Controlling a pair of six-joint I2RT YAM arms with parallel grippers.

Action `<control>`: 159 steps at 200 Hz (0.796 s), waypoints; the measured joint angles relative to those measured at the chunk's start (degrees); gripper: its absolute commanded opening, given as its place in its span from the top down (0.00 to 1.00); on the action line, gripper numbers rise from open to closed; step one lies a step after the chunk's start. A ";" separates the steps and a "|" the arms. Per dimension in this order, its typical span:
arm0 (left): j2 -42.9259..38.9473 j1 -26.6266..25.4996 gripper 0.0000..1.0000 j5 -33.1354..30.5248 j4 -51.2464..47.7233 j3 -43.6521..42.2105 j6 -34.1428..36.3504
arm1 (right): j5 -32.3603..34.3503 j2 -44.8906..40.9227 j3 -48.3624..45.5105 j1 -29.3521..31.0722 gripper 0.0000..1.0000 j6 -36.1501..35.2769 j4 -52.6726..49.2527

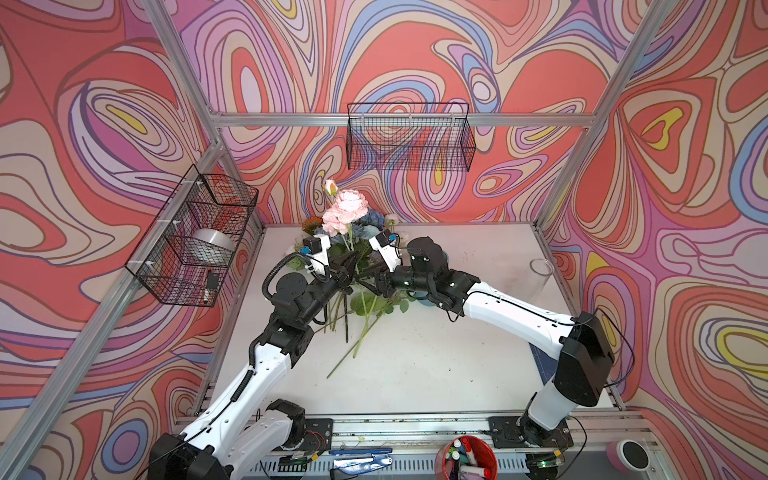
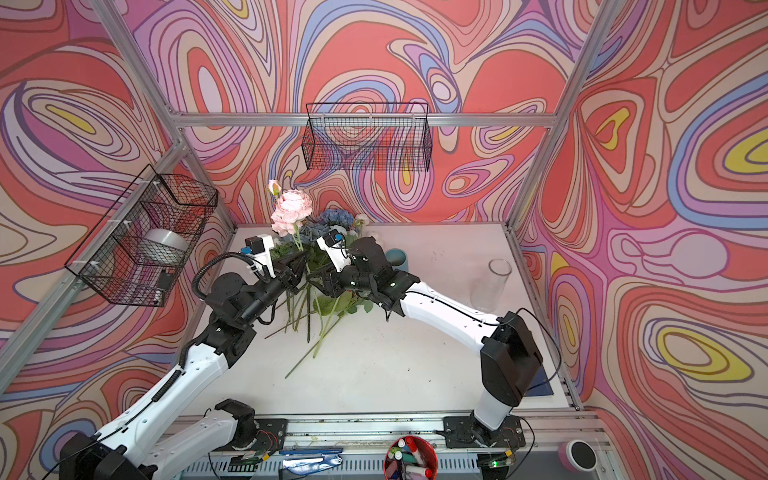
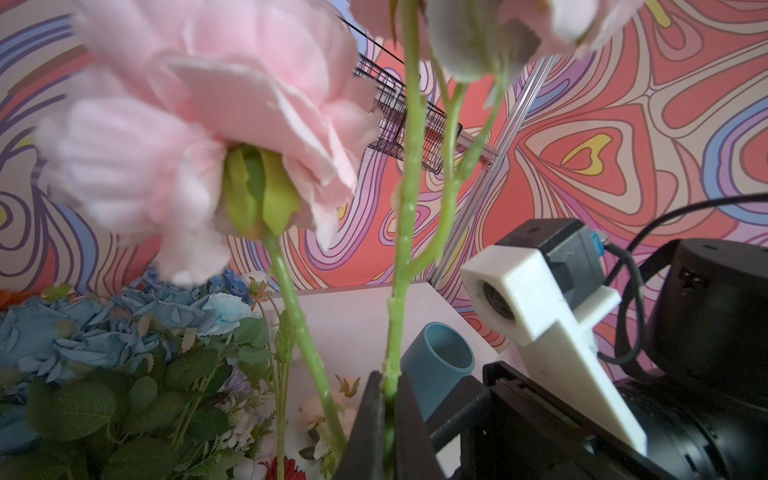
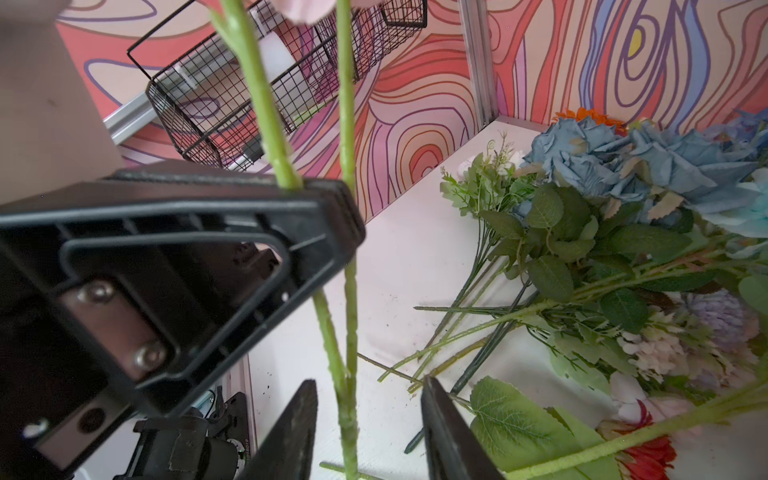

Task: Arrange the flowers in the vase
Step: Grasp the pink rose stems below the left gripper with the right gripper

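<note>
A pink flower (image 1: 351,203) (image 2: 293,205) stands upright above the table, its bloom (image 3: 199,124) high and its forked green stem (image 3: 401,249) pinched in my left gripper (image 3: 388,378) (image 1: 351,259), which is shut on it. Just below that grip, my right gripper (image 4: 368,384) (image 1: 368,280) is open, a finger on each side of the same stem (image 4: 347,399) with a gap on both sides. The other flowers (image 4: 623,208) (image 1: 372,220) lie piled on the table behind and under both grippers. The clear glass vase (image 1: 540,276) (image 2: 490,286) stands empty at the right edge.
A blue cup (image 3: 436,357) (image 2: 399,259) lies behind my right arm. Wire baskets hang on the back wall (image 1: 409,139) and the left wall (image 1: 195,237), the latter holding a tape roll. A red pot of markers (image 1: 467,459) sits at the front rail.
</note>
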 measured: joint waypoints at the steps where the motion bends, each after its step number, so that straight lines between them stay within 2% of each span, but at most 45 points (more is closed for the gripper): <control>1: 0.02 -0.02 1.00 0.02 0.02 -0.02 -0.07 | -0.02 0.07 0.00 0.00 0.70 -0.11 0.04; 17: 0.04 -0.15 1.00 0.28 0.74 -0.33 -0.79 | -0.50 0.39 0.00 0.00 0.79 0.02 0.44; 43: 0.63 -0.24 1.00 0.26 1.33 -0.42 -1.57 | -1.77 0.74 0.02 0.15 1.00 0.15 0.96; 57: 0.92 -0.24 0.99 0.28 1.46 -0.44 -1.95 | -1.77 0.81 0.02 0.26 1.00 0.42 0.85; 66: 1.01 -0.26 0.79 0.28 1.53 -0.44 -2.10 | -1.77 0.90 0.02 0.26 1.00 0.22 0.83; 71: 1.07 -0.24 0.65 0.28 1.55 -0.46 -2.14 | -1.73 0.92 0.02 0.26 1.00 0.17 0.83; 79: 1.11 -0.26 0.38 0.39 1.68 -0.50 -2.40 | -1.62 0.94 0.02 0.26 1.00 0.17 0.81; 92: 1.09 -0.57 0.03 0.83 2.25 -0.61 -3.04 | -1.03 1.03 0.02 0.26 1.00 0.22 0.70; 94: 1.07 -0.61 0.01 0.96 2.38 -0.63 -3.19 | -0.85 1.03 0.02 0.26 1.00 0.22 0.63; 126: -0.31 -1.03 0.00 2.05 3.23 -2.14 -5.27 | 3.76 1.14 -0.04 0.17 1.00 0.04 -0.42; 159: -2.21 -0.94 0.00 0.83 2.99 -6.36 -8.24 | 11.32 1.14 0.13 -0.81 1.00 -0.72 -3.13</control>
